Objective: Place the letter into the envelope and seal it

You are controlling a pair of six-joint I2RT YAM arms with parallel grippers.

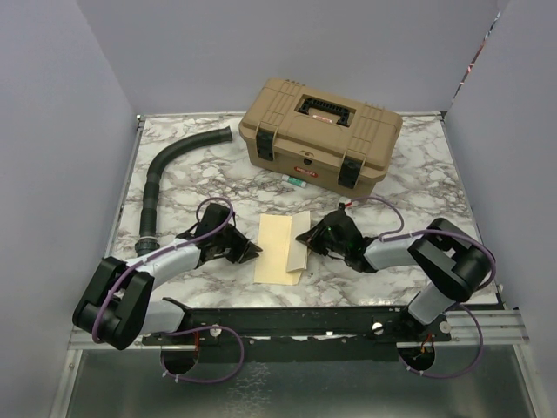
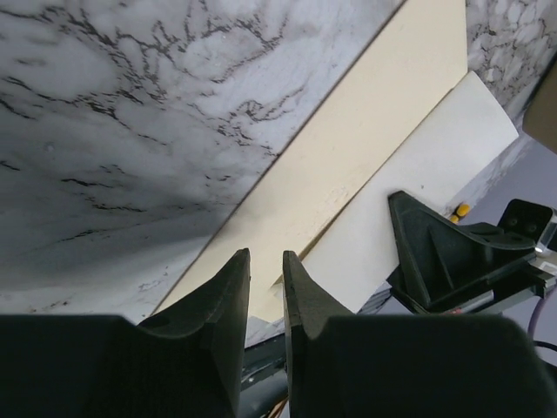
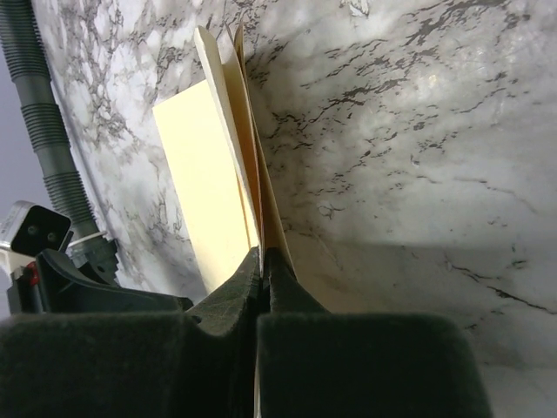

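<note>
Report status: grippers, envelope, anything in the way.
Right gripper shut on the envelope, one edge lifted. Left gripper slightly open at its other side, holding nothing. Letter not made out. Toolbox and hose sit well back.

One envelope (image 1: 278, 251), one toolbox (image 1: 320, 131), one hose (image 1: 160, 178), perhaps one tube (image 1: 298, 182)

A robot lab is being shown: a marbled table (image 1: 418, 174) is being boxed in by grey walls (image 1: 261, 43), two arms (image 1: 165, 261) being carried on its near edge.
</note>
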